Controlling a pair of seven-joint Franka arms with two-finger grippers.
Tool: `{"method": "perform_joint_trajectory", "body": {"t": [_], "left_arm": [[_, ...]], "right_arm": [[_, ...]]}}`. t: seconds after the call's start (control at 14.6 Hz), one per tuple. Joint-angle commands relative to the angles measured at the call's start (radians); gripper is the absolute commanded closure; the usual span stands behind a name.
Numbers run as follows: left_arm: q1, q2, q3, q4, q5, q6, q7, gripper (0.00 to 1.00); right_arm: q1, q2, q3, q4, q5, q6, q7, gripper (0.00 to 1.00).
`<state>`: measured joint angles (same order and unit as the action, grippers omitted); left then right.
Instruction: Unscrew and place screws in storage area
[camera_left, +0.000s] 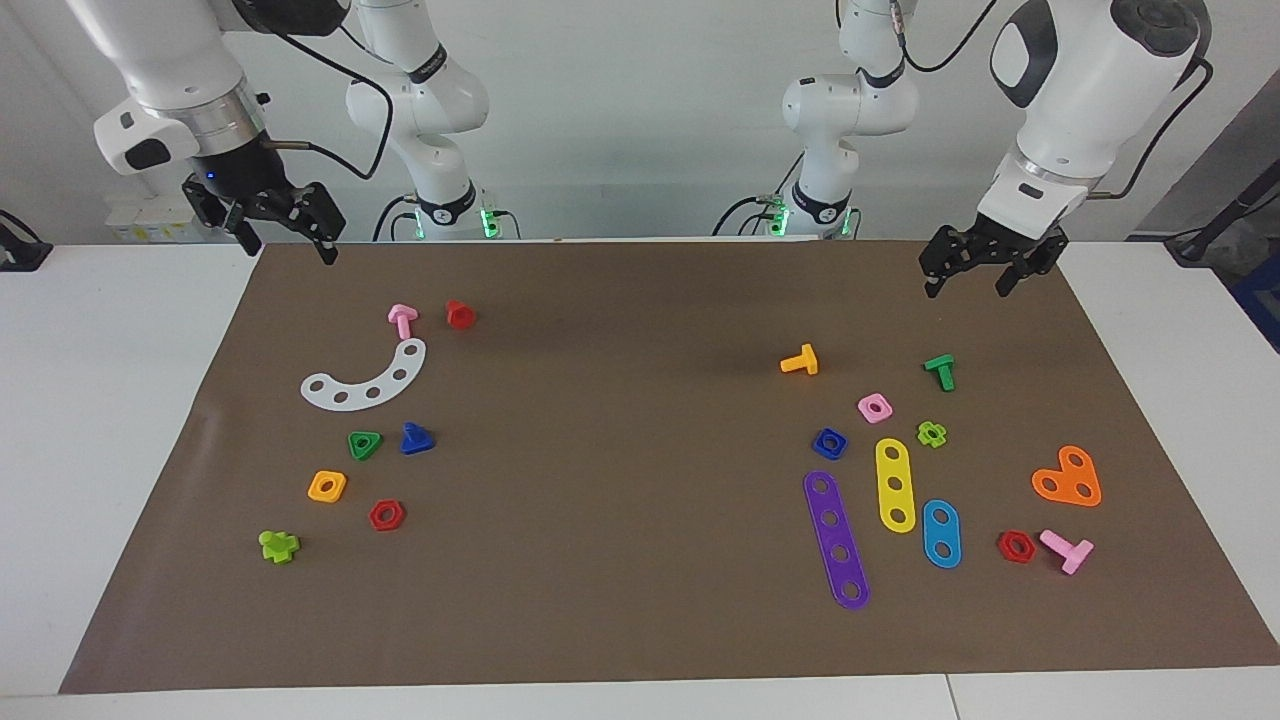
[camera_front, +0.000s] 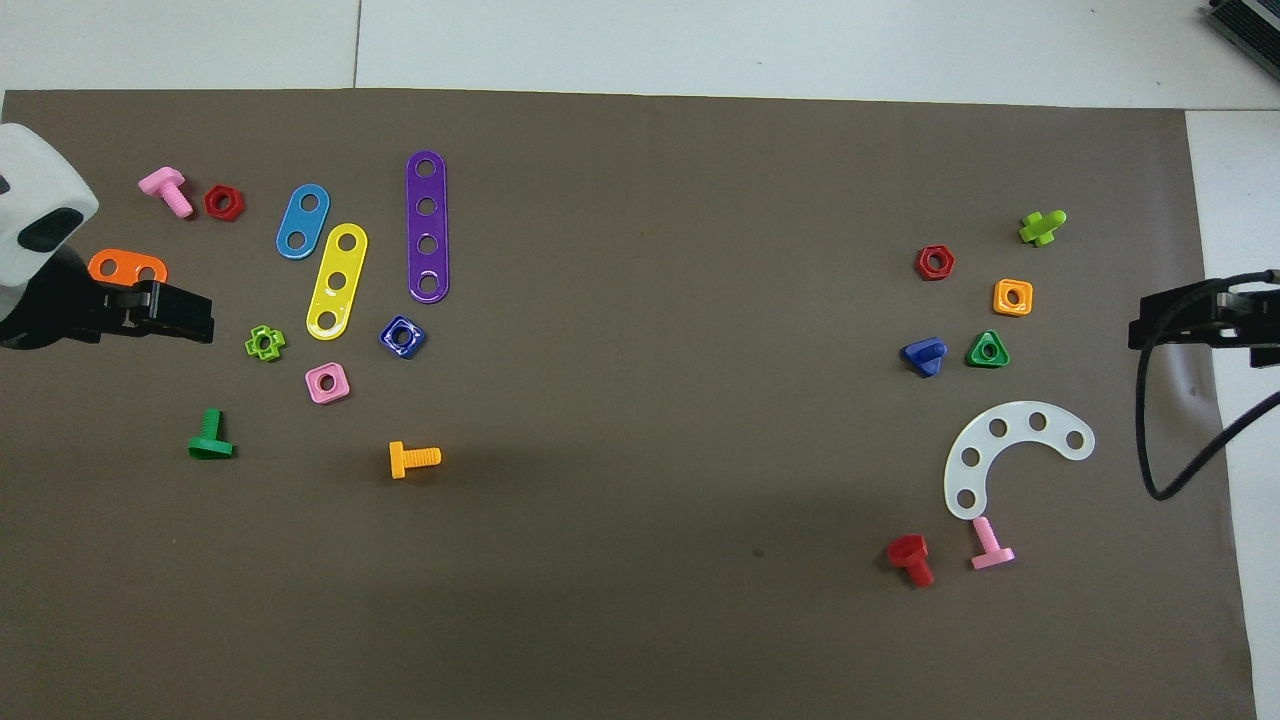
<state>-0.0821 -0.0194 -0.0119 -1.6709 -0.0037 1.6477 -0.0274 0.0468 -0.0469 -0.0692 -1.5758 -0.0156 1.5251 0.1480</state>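
Small dark-blue plastic bolt with a triangular head (camera_left: 416, 439) lies on the brown mat (camera_left: 620, 500) toward the right arm's end of the table, just beside a green triangular nut (camera_left: 364, 444); stem free, nothing threaded on it. White curved perforated strip (camera_left: 366, 379) lies nearer the robots than the bolt; orange square nut (camera_left: 327, 486) and red hexagonal nut (camera_left: 386, 515) lie farther out.

Dark-blue square nut (camera_left: 829, 442) sits well apart from the bolt, toward the left arm's end, near a purple four-hole bar (camera_left: 836, 539), a yellow three-hole bar (camera_left: 895, 484) and a pink square nut (camera_left: 874, 407).

Right gripper (camera_left: 285, 235) hangs in the air over the mat's edge at its own end, fingers spread, holding nothing. Left gripper (camera_left: 968, 278) hangs over the mat edge at the other end, near an orange heart-shaped plate, fingers spread, also empty.
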Motion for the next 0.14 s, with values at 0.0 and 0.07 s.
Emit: {"method": "perform_joint_trajectory", "body": {"t": [0.0, 0.07], "left_arm": [[0.013, -0.022, -0.008, -0.026, -0.004, 0.008, -0.006, 0.00], [0.015, -0.022, -0.008, -0.026, -0.004, 0.008, -0.006, 0.00]], "right_arm": [[-0.016, -0.018, 0.014, -0.023, 0.008, 0.004, -0.016, 0.00], [-0.016, -0.018, 0.015, -0.023, 0.008, 0.006, -0.018, 0.00]]}}
